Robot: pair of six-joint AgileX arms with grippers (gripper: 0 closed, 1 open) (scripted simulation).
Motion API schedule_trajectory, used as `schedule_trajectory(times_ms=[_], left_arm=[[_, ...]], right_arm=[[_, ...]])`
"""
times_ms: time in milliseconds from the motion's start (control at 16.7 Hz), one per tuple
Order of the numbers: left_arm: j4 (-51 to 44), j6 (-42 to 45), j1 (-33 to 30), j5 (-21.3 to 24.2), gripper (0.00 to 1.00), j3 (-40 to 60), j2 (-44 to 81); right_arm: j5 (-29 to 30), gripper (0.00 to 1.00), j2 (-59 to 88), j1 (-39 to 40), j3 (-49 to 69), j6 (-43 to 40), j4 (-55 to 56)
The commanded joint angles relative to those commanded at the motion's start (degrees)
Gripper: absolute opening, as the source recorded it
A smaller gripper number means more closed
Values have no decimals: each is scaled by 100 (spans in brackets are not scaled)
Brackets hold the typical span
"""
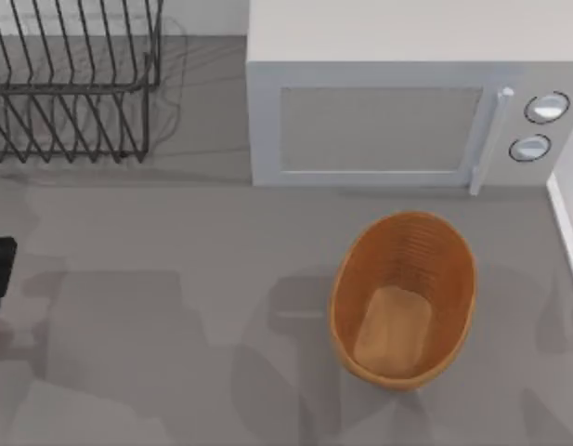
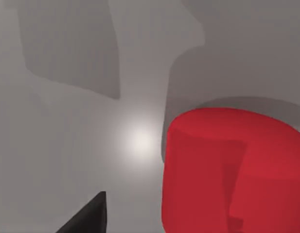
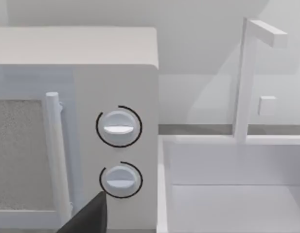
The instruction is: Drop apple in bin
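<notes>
Apple (image 2: 232, 170) seen close under left gripper (image 2: 86, 218), on bare table (image 2: 67, 145); finger state cannot be told. Bin (image 1: 404, 297) stood right of centre, before microwave (image 1: 407, 111). Open floor between.

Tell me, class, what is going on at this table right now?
A two-armed AgileX rig is meant to drop an apple into a bin. The bin, an orange-brown woven basket, stands empty on the table in front of a white microwave. The left wrist view looks down at the red apple close beside one dark fingertip. The right wrist view faces the microwave's dials. A wire rack stands at the far left.
</notes>
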Motion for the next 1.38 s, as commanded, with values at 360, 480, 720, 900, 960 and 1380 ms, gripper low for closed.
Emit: schedule_trajectory(times_ms=[360,480,720,900,960,1380], left_arm=[[1195,28,16,2,100,-604,566],[1226,28,16,2,100,-625,585],[1226,28,16,2,85,-625,585],[1226,28,16,2,62,-625,585],[1226,28,16,2,55,-625,585],[1226,28,16,2,2,-625,585]], right_arm=[[0,100,0,0,0,0,0],[0,100,0,0,0,0,0],[0,100,0,0,0,0,0],[0,100,0,0,0,0,0],[0,100,0,0,0,0,0],[0,100,0,0,0,0,0]])
